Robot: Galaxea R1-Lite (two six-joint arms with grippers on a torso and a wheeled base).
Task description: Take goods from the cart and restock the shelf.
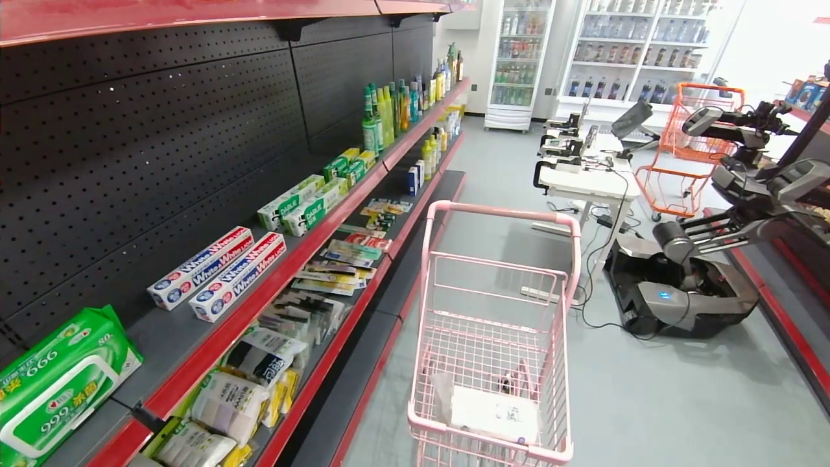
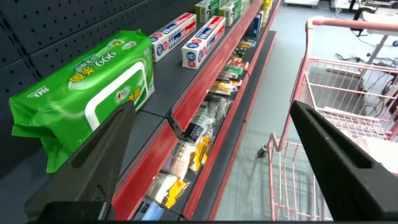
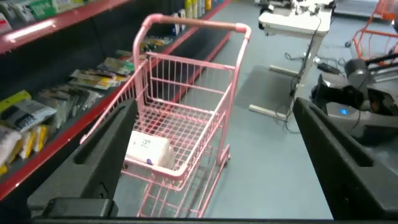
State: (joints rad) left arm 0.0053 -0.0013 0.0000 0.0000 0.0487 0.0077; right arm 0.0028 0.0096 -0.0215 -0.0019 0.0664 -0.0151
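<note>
The left gripper is hanging released, with its two dark fingers spread wide and nothing between them. The green pack of wipes is lying on the shelf just beyond one finger. This finger is covering the pack's near corner, so I cannot tell whether they are touching. In the head view the same pack is being cut off by the picture's edge. Two toothpaste boxes are lying farther along the board, well apart from these jaws. The packets on the lower shelf are sitting half hidden under the upper red edge, and I cannot make out what they are.

The right gripper is also standing released and is grasping nothing. The pink cart is showing through the gap between its jaws, well apart from the fingertips. A white package is resting in the basket, and the wire grid is partly covering it. Beside it a small dark thing is lying, too unclear to identify.
</note>
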